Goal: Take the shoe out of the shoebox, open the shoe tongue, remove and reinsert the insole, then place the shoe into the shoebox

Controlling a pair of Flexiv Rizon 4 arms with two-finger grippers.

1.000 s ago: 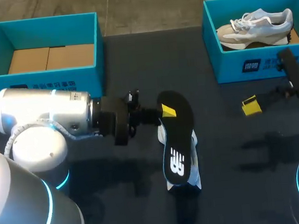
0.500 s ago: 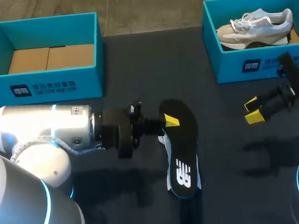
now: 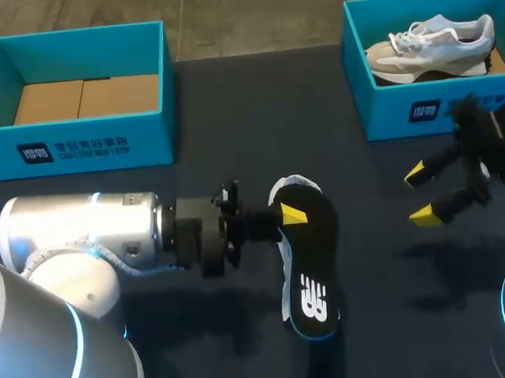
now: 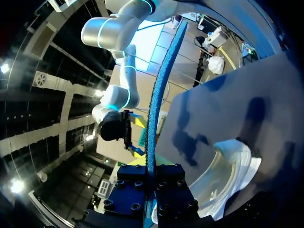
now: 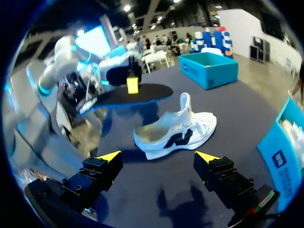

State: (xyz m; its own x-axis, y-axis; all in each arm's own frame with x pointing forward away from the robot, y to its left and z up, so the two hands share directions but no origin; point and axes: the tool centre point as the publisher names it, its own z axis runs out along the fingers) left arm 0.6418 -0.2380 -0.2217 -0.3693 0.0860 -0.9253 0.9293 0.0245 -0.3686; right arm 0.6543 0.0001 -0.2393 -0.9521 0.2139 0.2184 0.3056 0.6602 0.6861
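black flat foam insole (image 3: 310, 255) is clamped edgewise in the left gripper (image 3: 286, 214), held lengthwise just above the white mesh sneaker (image 5: 175, 135) on the dark table (image 3: 230, 138), while the right gripper (image 5: 158, 156) is spread apart, farther off.

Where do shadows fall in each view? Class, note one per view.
Head view: the right tool throws a soft shadow on the dark table. Left wrist view: dark shadows cross the table beside the shoe. Right wrist view: the insole shades the table behind the shoe.
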